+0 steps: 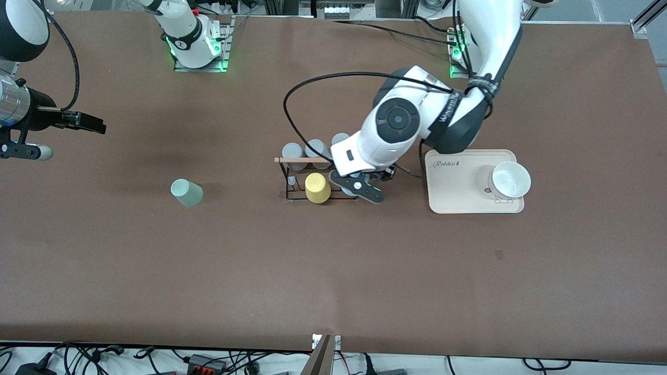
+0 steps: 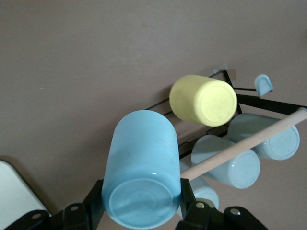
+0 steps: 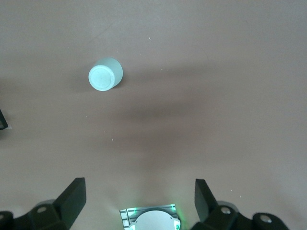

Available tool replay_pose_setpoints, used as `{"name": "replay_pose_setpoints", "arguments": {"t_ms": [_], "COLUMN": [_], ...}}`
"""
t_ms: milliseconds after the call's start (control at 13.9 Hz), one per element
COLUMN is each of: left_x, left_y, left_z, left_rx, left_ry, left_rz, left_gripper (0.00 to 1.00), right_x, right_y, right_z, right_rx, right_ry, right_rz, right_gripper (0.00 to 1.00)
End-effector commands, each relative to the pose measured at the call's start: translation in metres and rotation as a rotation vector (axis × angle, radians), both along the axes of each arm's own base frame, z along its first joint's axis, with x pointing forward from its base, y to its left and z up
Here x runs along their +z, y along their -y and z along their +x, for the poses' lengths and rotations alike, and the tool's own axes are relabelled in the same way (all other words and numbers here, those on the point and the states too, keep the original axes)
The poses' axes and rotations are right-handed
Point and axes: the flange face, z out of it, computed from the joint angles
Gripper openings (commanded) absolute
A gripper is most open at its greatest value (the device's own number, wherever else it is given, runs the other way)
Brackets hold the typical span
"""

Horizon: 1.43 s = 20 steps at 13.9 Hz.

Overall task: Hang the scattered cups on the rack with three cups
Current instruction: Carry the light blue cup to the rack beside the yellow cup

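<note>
My left gripper (image 1: 359, 188) is shut on the light blue cup (image 2: 141, 153), bottom toward the wrist camera, at the end of the rack (image 1: 307, 177) nearest the beige tray. In the front view my hand hides most of that cup. The rack's wooden rod (image 2: 249, 143) runs beside the cup. A yellow cup (image 1: 317, 187) and three grey cups (image 1: 315, 149) hang on the rack. The sage-green cup (image 1: 186, 192) stands upside down on the table toward the right arm's end; it also shows in the right wrist view (image 3: 105, 74). My right gripper (image 1: 86, 124) waits raised, open and empty (image 3: 139, 191).
A beige rounded tray (image 1: 453, 192) with a white bowl (image 1: 510, 179) on it lies beside the rack toward the left arm's end. A bare peg with a blue tip (image 2: 263, 84) stands past the yellow cup (image 2: 204, 100). The left arm's black cable loops over the rack.
</note>
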Motion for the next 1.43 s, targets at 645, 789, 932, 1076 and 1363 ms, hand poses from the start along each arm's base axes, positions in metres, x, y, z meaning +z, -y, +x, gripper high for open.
{"name": "replay_pose_setpoints", "arguments": {"t_ms": [645,789,932,1076,1363], "left_x": [-0.018,-0.027,-0.037,-0.046,-0.059], "left_y": [0.026,0.026,0.027,0.029,0.031], "left_z": [0.002,0.002,0.003,0.004,0.005], "left_rx": [-0.053,-0.056,-0.057,-0.059,-0.06], "left_ry": [0.051,0.042,0.036,0.035,0.033], "left_rz": [0.065,0.07,0.074,0.073,0.073], "left_gripper": [0.45,0.45,0.45,0.45,0.45], "right_x": [0.0,0.0,0.0,-0.003,-0.011], "right_y": [0.001,0.001,0.002,-0.001,-0.001], "right_z": [-0.003,-0.003,-0.002,-0.001,0.003], "right_rx": [-0.002,-0.002,-0.003,0.001,0.067], "right_ry": [-0.002,-0.004,-0.001,-0.001,-0.015], "right_rz": [0.016,0.016,0.017,0.016,0.048], "right_gripper": [1.0,1.0,1.0,1.0,1.0]}}
